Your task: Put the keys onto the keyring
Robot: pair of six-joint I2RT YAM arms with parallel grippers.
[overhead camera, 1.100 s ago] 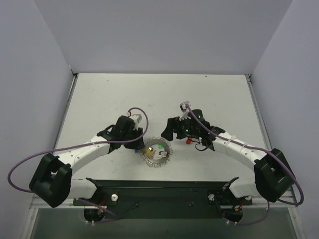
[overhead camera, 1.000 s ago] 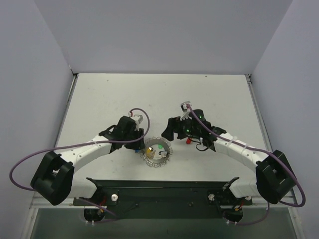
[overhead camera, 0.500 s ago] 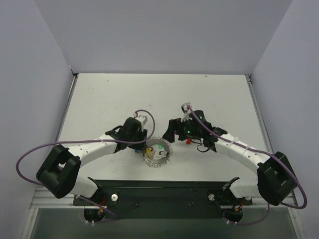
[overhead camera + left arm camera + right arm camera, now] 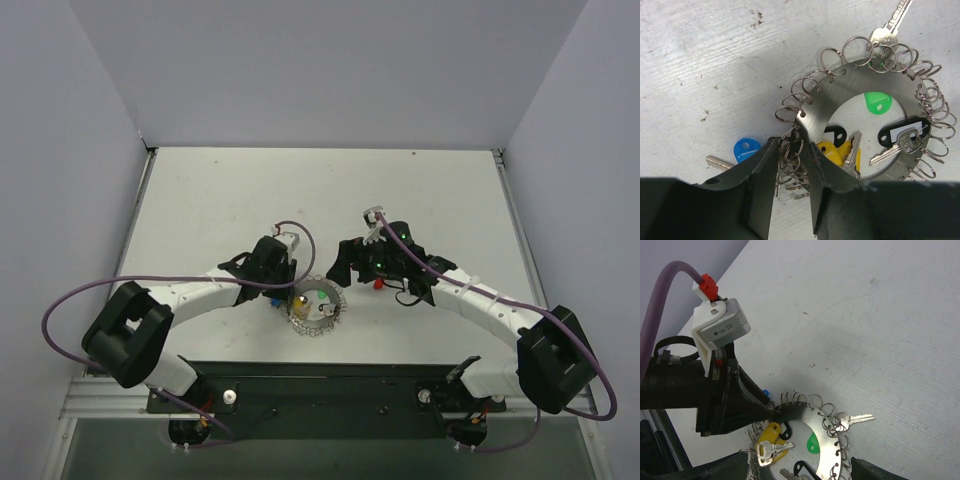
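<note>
White surface (image 4: 200,200), loads of free room; left gripper (image 4: 792,148) straddles keyring (image 4: 835,95) rim, can't tell grip; right gripper (image 4: 802,465) wide open.

Bright even light, soft shadows (wrist views), sharp focus throughout

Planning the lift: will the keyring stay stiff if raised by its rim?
Probably: the keyring looks like a flat metal plate. Its small wire loops and attached keys would likely dangle and swing. Thin smooth rim may slip.
</note>
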